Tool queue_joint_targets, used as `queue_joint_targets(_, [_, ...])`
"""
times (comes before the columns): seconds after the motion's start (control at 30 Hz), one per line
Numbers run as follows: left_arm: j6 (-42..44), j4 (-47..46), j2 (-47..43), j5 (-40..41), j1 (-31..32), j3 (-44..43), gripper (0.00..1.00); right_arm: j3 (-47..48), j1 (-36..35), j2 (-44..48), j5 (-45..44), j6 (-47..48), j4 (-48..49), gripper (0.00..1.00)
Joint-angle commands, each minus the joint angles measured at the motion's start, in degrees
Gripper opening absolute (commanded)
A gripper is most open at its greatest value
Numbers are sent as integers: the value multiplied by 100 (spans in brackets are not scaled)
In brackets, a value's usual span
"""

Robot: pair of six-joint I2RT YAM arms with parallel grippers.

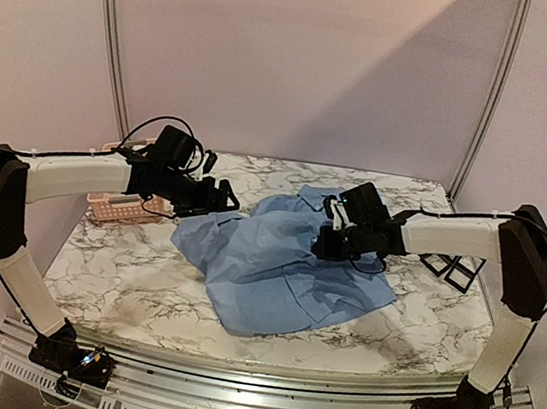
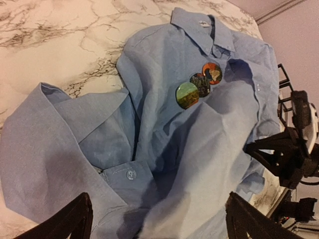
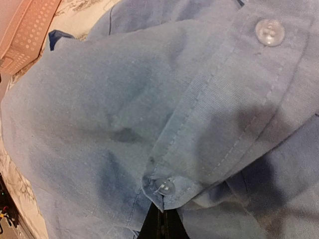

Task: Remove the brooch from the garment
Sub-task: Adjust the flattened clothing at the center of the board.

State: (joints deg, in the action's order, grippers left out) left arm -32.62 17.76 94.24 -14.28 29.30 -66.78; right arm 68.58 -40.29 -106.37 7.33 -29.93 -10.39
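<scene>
1. At the bottom of the left wrist view, the left gripper (image 2: 158,209) hangs above the shirt with its two dark fingers (image 2: 67,221) spread wide, holding nothing.
2. Against the cloth, the right gripper (image 1: 333,241) is too buried to read. Only a dark sliver shows under the buttoned placket (image 3: 212,112), so it is impossible to tell whether it pinches.
3. Below the collar (image 2: 199,26), three round brooches (image 2: 200,83) overlap in a row. They are hard, glossy discs, probably light and pinned through.
4. The shirt (image 1: 280,266) lies crumpled in the middle of the marble-patterned table (image 1: 123,276). Its thin, limp cloth will likely lift with any pull, so one gripper should hold the fabric down beside the discs while the other takes a disc by its rim.
5. A pink perforated basket (image 1: 122,208) stands to the left.
</scene>
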Motion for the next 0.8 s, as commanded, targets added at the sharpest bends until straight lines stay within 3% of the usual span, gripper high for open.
queue_joint_targets(0.0, [152,-34,-24,-58,-9,-87,93,-707,-43,870,-80,-265,-428,0])
queue_joint_targets(0.27, [310,4,620,-237,232,-646,93,-1852,-39,1241,364,-835,-452,0])
queue_joint_targets(0.53, [625,291,1420,207,410,-1335,93,-2073,-41,1479,82,-911,-950,0])
queue_joint_targets(0.77, [679,607,2188,766,517,-1864,78,-2202,-45,1677,84,-1079,-898,0])
